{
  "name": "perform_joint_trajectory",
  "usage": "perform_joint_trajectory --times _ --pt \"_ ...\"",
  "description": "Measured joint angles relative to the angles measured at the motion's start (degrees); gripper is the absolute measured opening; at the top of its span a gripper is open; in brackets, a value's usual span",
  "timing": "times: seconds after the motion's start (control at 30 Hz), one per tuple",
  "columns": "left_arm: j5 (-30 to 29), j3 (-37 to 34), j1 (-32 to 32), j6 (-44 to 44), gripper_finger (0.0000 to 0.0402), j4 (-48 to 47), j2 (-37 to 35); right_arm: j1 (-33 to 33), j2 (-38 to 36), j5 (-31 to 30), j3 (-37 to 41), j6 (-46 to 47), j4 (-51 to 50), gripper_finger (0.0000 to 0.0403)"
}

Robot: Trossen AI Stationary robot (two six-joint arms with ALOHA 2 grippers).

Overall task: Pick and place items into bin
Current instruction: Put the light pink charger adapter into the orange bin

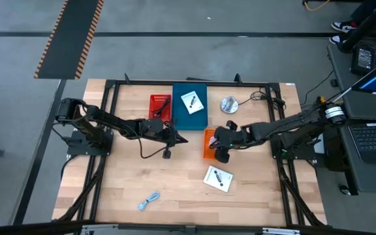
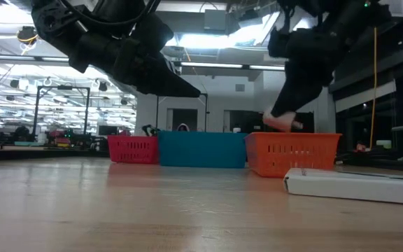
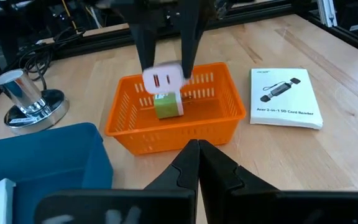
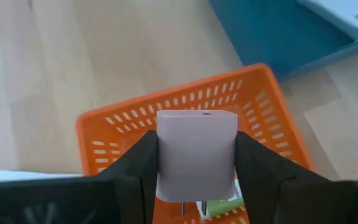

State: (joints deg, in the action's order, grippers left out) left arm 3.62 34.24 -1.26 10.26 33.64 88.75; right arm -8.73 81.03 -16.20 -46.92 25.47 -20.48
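my r gripper [image 4: 196,165] has its fingers clamped on both sides of the small pink block [image 4: 196,155], a plug-type adapter w/ prongs pointing down. i've got it hanging right over the orange bin [image 4: 272,134], above the rim, not released yet. from the left wrist view the same block [image 3: 162,79] sits between the r fingers [image 3: 143,43] above the basket, and a green piece [image 3: 168,106] already lies on the bin floor under it.

my l gripper [image 3: 197,152] has its fingers pressed together, nothing in them. it hovers mid-table just left of the orange bin [image 1: 209,145], pointing at it. the l arm's own black cable hangs from it in a loose loop.

progress, as i judge it: green piece in, pink block abt to drop. one white card box [image 1: 192,102] lies in the blue bin [image 1: 189,117], so counts as placed. red bin [image 1: 160,106] holds sth dark, can't make out what.

left: second white card box [image 1: 218,178] on the table near the front, and light-blue cable [image 1: 149,200] near the front edge. silver disc [image 1: 228,104] stays by the blue bin, not mine to move.
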Motion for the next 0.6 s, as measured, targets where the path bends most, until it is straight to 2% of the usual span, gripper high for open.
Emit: perform_joint_trajectory --times 0.47,0.6 --pt "0.00 0.00 0.01 0.00 0.0001 -0.01 -0.01 0.00 8.15 -0.01 0.00 1.25 4.06 0.0149" --pt "0.00 0.00 0.00 0.00 0.0004 -0.01 0.00 0.00 8.68 -0.03 0.00 1.56 4.02 0.0177"
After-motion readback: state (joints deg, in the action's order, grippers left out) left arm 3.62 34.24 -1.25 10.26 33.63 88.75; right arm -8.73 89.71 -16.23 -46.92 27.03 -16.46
